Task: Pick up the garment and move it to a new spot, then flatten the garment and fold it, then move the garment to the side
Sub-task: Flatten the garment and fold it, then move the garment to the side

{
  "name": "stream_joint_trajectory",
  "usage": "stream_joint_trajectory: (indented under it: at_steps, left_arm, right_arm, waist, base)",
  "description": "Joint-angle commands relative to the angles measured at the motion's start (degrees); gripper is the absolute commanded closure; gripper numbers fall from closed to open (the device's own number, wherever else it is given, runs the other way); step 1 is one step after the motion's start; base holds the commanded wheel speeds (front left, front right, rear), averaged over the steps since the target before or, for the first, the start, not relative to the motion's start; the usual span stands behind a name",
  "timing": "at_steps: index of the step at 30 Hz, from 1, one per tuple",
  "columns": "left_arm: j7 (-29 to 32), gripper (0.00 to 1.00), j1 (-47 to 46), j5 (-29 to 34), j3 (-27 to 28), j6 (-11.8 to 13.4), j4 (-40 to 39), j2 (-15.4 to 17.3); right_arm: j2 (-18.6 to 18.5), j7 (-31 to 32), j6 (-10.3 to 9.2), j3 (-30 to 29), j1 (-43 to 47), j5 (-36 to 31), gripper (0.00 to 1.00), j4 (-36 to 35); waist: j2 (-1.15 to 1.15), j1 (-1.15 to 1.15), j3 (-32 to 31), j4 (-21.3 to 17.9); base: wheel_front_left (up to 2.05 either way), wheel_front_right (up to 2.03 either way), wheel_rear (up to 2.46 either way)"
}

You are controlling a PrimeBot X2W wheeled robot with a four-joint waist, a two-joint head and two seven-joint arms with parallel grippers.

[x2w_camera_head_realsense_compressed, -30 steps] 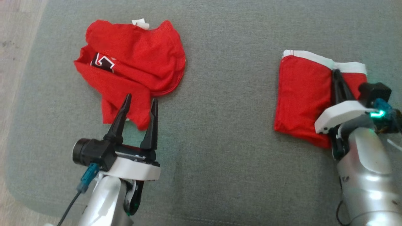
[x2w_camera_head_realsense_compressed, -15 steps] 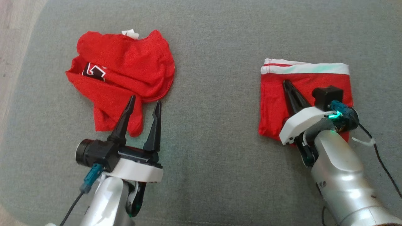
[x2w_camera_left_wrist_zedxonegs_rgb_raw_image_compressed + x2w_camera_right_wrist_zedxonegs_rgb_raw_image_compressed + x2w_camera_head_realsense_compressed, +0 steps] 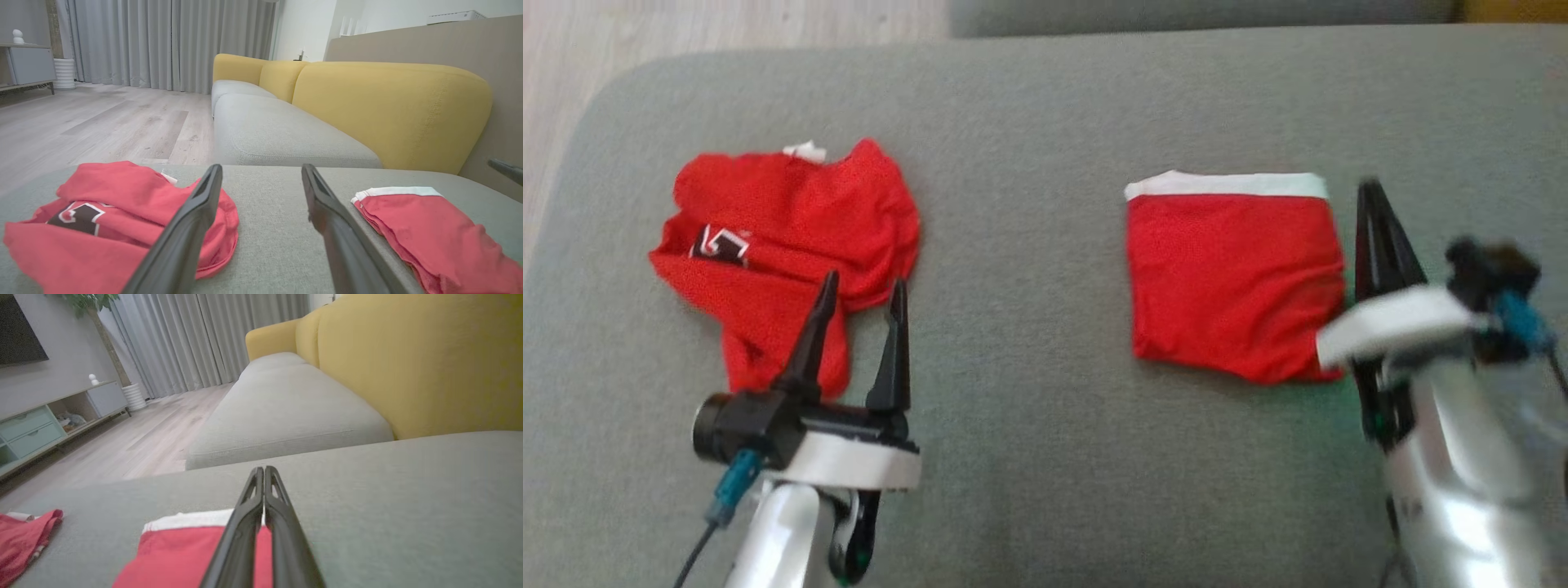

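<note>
Garment [image 3: 1233, 282], folded, just left of right tool [image 3: 1370, 193]

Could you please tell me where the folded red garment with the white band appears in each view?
Head view: folded red garment right of centre, just left of the right end effector.
Left wrist view: lower right.
Right wrist view: bottom edge, left of centre, partly behind the fingers.
Shared landmark: the crumpled red garment, everywhere to its left.

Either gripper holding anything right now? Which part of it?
Nothing is held. The left gripper is open and empty, near the crumpled red garment; the right gripper is shut on nothing, beside the folded red garment.
</note>
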Motion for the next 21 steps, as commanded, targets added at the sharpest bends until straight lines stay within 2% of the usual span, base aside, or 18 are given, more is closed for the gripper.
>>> stream_joint_trajectory:
  at_steps: [1, 2, 7, 11, 17, 21]
  left_arm:
    - [-0.3, 0.0, -0.2, 0.5, 2.3, 0.0, -1.8, 0.3]
    - [-0.3, 0.0, 0.2, 0.5, 2.5, 0.0, -1.8, 0.3]
    - [-0.3, 0.0, 2.2, 0.3, 4.0, 0.1, -1.8, 0.3]
    - [-0.3, 0.0, 2.7, 0.3, 4.2, -0.1, -1.7, 0.3]
    - [-0.3, 0.0, 1.9, 0.0, 3.7, -0.1, -2.5, 0.3]
    - [-0.3, 0.0, 1.0, 0.0, 3.2, -0.1, -3.5, 0.3]
  right_arm:
    - [0.7, -0.6, -0.05, 1.1, 2.0, -0.8, 0.52, -2.4]
    - [0.7, -0.6, -0.05, 0.9, 4.0, -1.0, 0.0, -4.1]
    - [0.7, -0.6, -0.05, 3.4, 12.2, -1.4, 0.0, -9.7]
    - [0.7, -0.6, -0.05, 4.1, 15.3, -0.6, 0.0, -11.6]
    - [0.7, -0.2, -0.05, 3.7, 14.2, -1.4, 0.0, -12.2]
    - [0.7, 3.4, -0.05, 2.4, 11.1, 0.8, 0.0, -10.5]
  waist:
    - [0.0, 0.0, -1.7, -1.7]
    - [0.0, 0.0, -2.1, -2.1]
    - [0.0, 0.0, -3.3, -4.7]
    - [0.0, 0.0, -3.2, -5.5]
    - [0.0, 0.0, -1.9, -5.0]
    - [0.0, 0.0, -0.2, -3.7]
  base:
    - [0.0, 0.0, 0.0]
    - [0.0, 0.0, 0.0]
    - [0.0, 0.0, 0.0]
    - [0.0, 0.0, 0.0]
    - [0.0, 0.0, 0.0]
    - [0.0, 0.0, 0.0]
